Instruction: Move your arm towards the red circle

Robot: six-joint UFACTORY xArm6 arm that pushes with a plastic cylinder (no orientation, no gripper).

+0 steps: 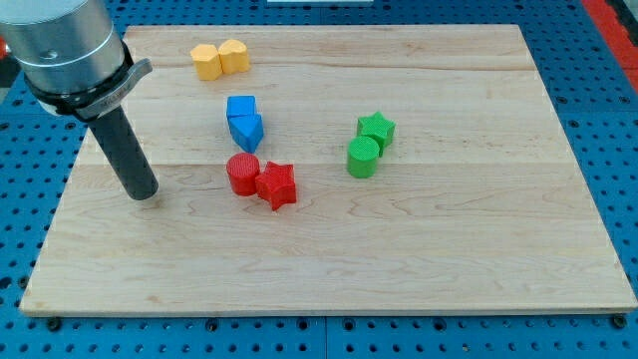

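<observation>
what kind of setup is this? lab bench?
Most likely a robotics lab bench for tabletop pushing. A wooden board lies on a blue perforated mounting plate. Small coloured blocks, like the red circle, sit on the board. My tip rests on the board, to the view's left of that circle.

The pale wooden surface point(449, 259) carries the red circle point(241, 174) near its middle. Touching the circle's right: a red star point(277, 184). Above it: two blue blocks point(243, 122). Farther above: two yellow blocks point(220, 59). To its right: a green star point(376, 130) touching a green cylinder point(363, 157).
</observation>
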